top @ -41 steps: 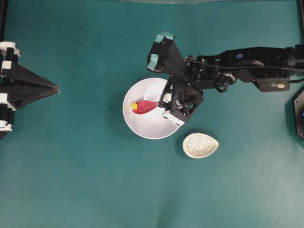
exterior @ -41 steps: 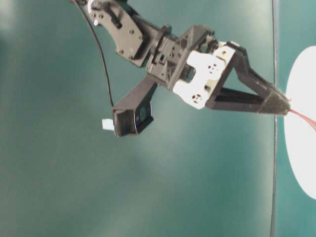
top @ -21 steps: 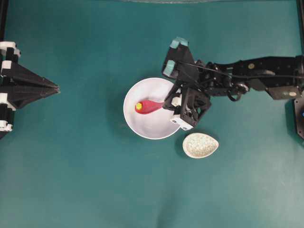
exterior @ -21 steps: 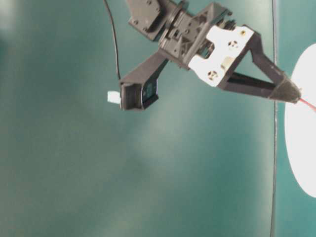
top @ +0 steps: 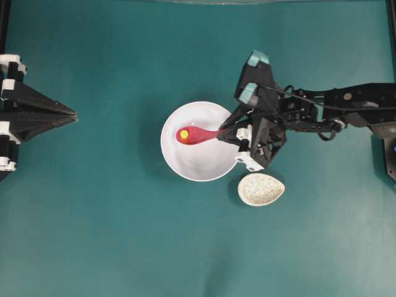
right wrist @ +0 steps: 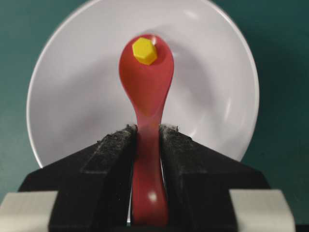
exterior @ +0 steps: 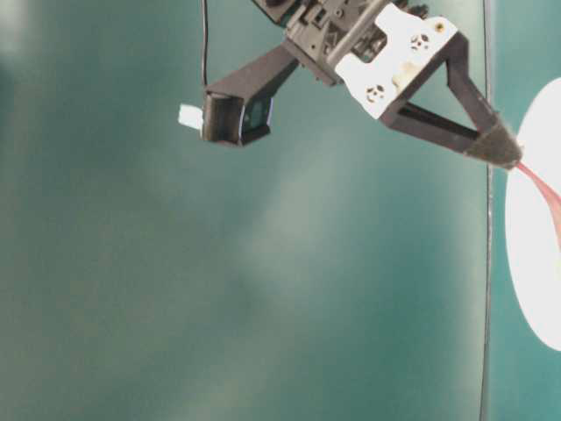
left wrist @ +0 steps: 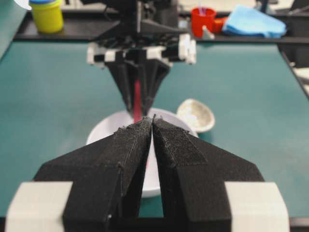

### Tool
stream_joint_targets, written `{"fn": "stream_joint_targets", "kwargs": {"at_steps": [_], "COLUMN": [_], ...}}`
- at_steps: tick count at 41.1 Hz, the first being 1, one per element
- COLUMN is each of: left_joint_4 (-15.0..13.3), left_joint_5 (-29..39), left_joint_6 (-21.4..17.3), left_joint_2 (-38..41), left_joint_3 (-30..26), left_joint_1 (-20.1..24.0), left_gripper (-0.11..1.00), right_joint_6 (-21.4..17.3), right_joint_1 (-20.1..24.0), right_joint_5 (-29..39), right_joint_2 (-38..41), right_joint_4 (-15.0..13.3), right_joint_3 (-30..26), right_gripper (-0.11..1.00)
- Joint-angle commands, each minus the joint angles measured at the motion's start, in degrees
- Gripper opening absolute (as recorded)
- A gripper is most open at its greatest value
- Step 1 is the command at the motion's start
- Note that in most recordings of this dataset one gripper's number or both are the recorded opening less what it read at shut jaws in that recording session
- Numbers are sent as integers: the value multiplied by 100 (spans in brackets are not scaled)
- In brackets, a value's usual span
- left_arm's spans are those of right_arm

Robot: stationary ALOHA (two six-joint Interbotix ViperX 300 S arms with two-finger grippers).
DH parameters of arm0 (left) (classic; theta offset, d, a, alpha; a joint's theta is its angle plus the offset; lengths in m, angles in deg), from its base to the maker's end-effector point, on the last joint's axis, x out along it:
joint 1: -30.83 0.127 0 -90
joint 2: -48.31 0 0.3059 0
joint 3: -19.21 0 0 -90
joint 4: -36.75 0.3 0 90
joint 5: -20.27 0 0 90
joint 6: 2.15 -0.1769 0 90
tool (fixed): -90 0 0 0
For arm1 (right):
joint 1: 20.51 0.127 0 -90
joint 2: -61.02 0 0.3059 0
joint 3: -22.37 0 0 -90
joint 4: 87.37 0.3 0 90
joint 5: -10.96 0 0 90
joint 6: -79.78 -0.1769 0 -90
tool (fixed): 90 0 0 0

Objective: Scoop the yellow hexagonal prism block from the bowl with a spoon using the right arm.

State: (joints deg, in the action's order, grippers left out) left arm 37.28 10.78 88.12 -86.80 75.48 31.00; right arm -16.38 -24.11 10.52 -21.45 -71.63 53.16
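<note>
A: Closest to the wrist camera, what does the right gripper [right wrist: 147, 133] have?

B: Its two pads are pinched onto the handle of the spoon [right wrist: 146, 92], one on each side, just behind where the handle widens into the head. That looks a sensible place to hold it: the spoon seems stiff and glossy, so a grip far back would probably let it swivel.

A: And beyond the pads?

B: The yellow block [right wrist: 144, 50] sits in the head of the spoon, toward the tip. It looks tiny, light and hard-edged, and nothing pins it there, so on that smooth surface it could slide off if the head tips.

A: Where is all that relative to the bowl [right wrist: 227, 77]?

B: Over it. In the overhead view the spoon head with the block [top: 184, 133] lies above the left part of the white bowl [top: 197, 167], with the right arm [top: 322, 114] reaching in from the right. The bowl looks rigid, glazed and probably breakable, and nobody is holding it.

A: Farther out?

B: A small speckled dish [top: 261, 189] rests just beside the bowl's lower right rim. At the far left edge the left gripper [top: 69, 114] is parked well away, its fingers pressed together with nothing between them.
</note>
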Motion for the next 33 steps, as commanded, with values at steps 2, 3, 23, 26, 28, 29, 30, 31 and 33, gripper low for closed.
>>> {"fn": "stream_joint_targets", "kwargs": {"at_steps": [2, 3, 23, 26, 28, 29, 30, 31, 33], "left_joint_4": [9, 9, 9, 9, 9, 0, 9, 9, 9], "left_joint_5": [-53, -53, -62, -62, -62, -62, -62, -62, -62], "left_joint_6": [0, 0, 9, 9, 9, 9, 9, 9, 9], "left_joint_2": [26, 26, 26, 26, 26, 26, 26, 26, 26], "left_joint_3": [-158, -158, -167, -167, -167, -158, -167, -167, -167], "left_joint_1": [0, 0, 0, 0, 0, 0, 0, 0, 0], "left_gripper": [11, 11, 11, 11, 11, 11, 11, 11, 11], "right_joint_6": [0, 0, 44, 44, 44, 44, 44, 44, 44], "right_joint_1": [44, 53, 97, 88, 88, 97, 97, 88, 88], "right_joint_5": [-316, -387, -1178, -1222, -1257, -1274, -1292, -1310, -1345], "right_joint_2": [-246, -272, -545, -571, -598, -606, -615, -633, -659], "right_joint_4": [-26, -35, -185, -237, -281, -299, -325, -352, -404], "right_joint_3": [62, 105, 422, 457, 475, 475, 483, 492, 501], "right_gripper": [24, 24, 24, 24, 24, 24, 24, 24, 24]}}
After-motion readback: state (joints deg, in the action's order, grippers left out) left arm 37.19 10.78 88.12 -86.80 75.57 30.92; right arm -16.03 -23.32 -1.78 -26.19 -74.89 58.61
